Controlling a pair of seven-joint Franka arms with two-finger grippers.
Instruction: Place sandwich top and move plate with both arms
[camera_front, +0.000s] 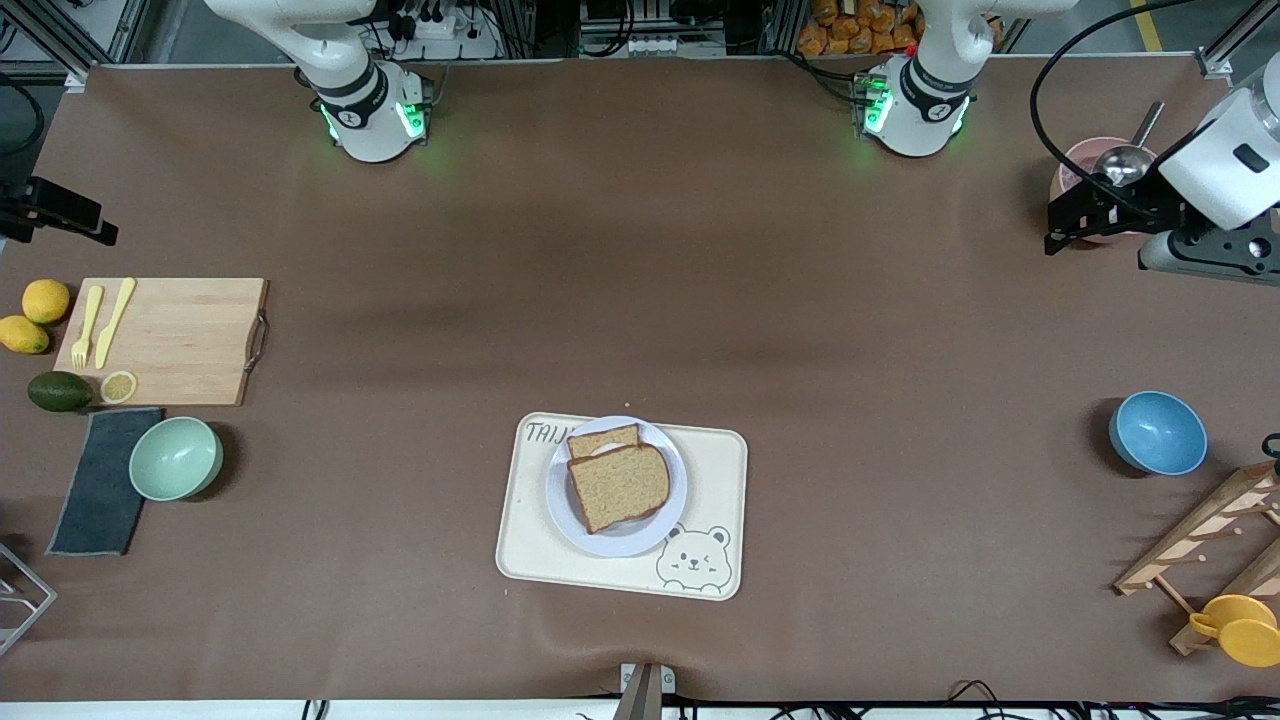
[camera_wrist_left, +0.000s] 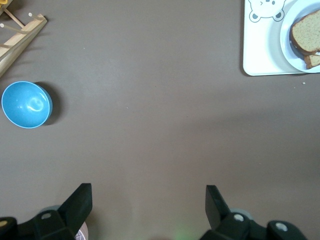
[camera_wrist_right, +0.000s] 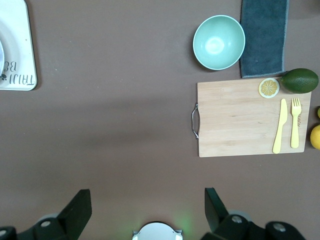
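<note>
Already the bread slice (camera_front: 620, 487) lies on the plate (camera_front: 617, 538) on the tray (camera_front: 722, 467). Both claws, left (camera_wrist_left: 147, 200) and right (camera_wrist_right: 147, 202), hang open over bare table (camera_front: 640, 250). Uneven lifting could tip the plate.

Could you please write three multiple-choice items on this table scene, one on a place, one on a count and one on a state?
1. Where does the plate stand?
A. on the cutting board
B. on the bear tray
C. on the bare table
2. How many bowls stand open side up on the table?
A. one
B. three
C. four
3. How are the left claw's jaws?
A. open and empty
B. shut on the sandwich top
C. shut on a fork

Answers: 1 B, the tray's rim shows all round the plate. 2 B, only the mint green bowl, the blue bowl and the pink bowl. 3 A, the left wrist view shows only bare table between the spread jaws.
</note>
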